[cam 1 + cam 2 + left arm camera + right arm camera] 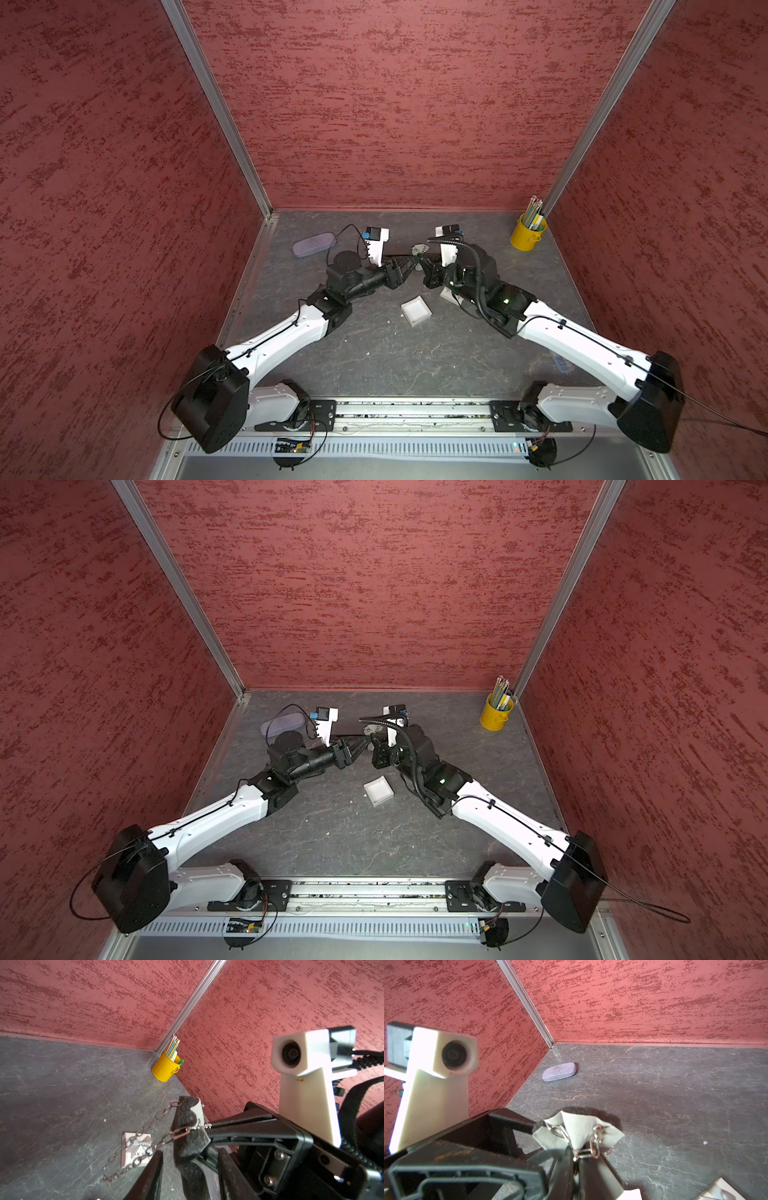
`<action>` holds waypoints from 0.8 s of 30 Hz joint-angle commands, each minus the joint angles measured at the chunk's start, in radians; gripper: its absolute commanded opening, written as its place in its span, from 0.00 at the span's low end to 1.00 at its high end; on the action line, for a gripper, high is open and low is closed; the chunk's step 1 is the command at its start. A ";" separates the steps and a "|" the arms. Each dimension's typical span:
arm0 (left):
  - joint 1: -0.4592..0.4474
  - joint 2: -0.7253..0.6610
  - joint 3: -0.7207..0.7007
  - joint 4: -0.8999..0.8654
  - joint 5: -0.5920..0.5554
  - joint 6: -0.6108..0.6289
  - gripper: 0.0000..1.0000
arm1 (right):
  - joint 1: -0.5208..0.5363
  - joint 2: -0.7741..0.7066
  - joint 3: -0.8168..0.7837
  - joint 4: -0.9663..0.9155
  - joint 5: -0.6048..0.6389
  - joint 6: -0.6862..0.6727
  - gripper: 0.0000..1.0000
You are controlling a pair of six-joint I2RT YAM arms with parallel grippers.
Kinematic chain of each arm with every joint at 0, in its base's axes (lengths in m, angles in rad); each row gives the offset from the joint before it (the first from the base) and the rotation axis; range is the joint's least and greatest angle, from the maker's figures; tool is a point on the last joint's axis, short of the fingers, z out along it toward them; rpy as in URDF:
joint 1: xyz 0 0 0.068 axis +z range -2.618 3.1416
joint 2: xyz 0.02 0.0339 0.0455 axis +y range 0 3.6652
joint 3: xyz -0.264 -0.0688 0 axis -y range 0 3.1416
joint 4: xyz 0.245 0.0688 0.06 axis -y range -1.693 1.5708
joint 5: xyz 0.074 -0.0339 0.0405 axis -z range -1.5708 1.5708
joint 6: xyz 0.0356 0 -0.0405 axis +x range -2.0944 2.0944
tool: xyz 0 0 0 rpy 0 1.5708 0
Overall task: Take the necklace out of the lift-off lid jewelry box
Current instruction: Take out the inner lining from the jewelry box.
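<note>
The jewelry box's open white base (415,309) (378,791) lies empty mid-table. Its bow-printed lid (136,1149) rests on the table beside it, partly under my right arm (448,296). My right gripper (576,1157) is shut on a grey, foam-backed pad (577,1132) (419,250), raised above the table behind the box. The necklace (133,1159) (596,1142) is threaded through that pad, and its chain hangs down in a loop. My left gripper (190,1151) (413,262) stands open, one finger on each side of the pad, with gaps showing.
A yellow pot of pencils (527,232) (165,1068) stands in the back right corner. A lilac glasses case (313,245) (559,1071) lies at the back left. Red walls close in three sides. The two wrists nearly meet above the table's middle.
</note>
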 commanded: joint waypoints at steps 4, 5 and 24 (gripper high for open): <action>0.007 0.024 0.028 0.077 0.003 0.000 0.31 | 0.004 -0.024 -0.013 0.045 -0.028 -0.011 0.08; 0.008 0.024 0.027 0.077 0.005 0.000 0.28 | 0.004 -0.025 -0.015 0.046 -0.028 -0.014 0.08; 0.027 -0.023 -0.006 0.083 0.039 0.082 0.03 | 0.004 -0.085 -0.093 0.122 -0.074 -0.102 0.35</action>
